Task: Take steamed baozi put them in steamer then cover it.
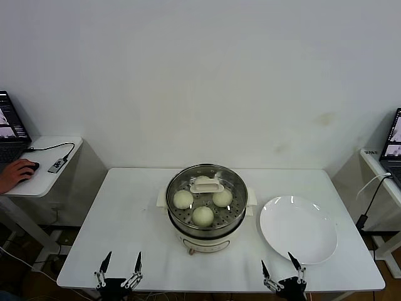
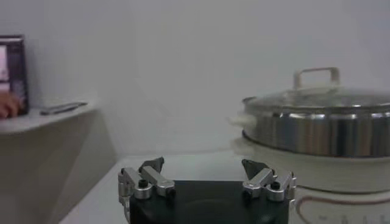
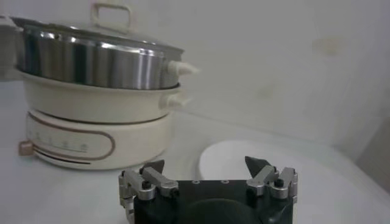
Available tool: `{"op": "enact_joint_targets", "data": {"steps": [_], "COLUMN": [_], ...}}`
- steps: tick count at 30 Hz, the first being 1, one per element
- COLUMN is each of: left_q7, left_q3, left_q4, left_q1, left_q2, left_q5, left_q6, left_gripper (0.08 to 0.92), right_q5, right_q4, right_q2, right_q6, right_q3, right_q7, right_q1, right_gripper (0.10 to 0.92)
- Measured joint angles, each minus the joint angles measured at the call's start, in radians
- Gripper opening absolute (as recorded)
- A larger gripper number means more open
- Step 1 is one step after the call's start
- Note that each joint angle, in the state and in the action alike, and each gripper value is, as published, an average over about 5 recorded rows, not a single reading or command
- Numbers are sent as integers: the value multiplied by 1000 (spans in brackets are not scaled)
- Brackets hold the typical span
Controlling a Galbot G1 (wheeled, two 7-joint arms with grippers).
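The steamer (image 1: 207, 227) stands mid-table on its white base. The glass cover (image 1: 233, 179) sits on it, cream handle (image 1: 207, 185) at the back centre. Through the glass I see three cream-white baozi (image 1: 183, 199), (image 1: 222, 197), (image 1: 203, 215); a fourth lies partly hidden under the handle. My left gripper (image 1: 122, 264) is open and empty at the table's front left edge. My right gripper (image 1: 281, 266) is open and empty at the front right edge. The covered steamer also shows in the left wrist view (image 2: 323, 128) and the right wrist view (image 3: 91, 61).
An empty white plate (image 1: 298, 228) lies right of the steamer, also in the right wrist view (image 3: 244, 159). Side desks with laptops stand at far left (image 1: 37, 164) and far right (image 1: 388, 175). A person's hand (image 1: 14, 172) rests on the left desk.
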Motion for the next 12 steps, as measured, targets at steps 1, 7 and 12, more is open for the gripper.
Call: {"op": "enact_joint_targets", "data": {"steps": [1, 7, 12], "left_q7": [0, 6, 15], "left_q3": [-1, -6, -6], "left_q4": [4, 28, 36], "left_q1": [2, 17, 27], "left_q2": [-2, -9, -8], "left_q5": [-5, -27, -35], "left_q6": [-3, -13, -16], "left_gripper": [823, 823, 823], "right_q5": [4, 28, 39], "right_q4": [2, 15, 23], "right_q2": [-1, -9, -17], "right_q6": [1, -1, -6], "right_q3": [-3, -21, -27], "right_q7": [-1, 3, 7], "right_q1": [-2, -16, -25], "right_gripper": [823, 823, 823]}}
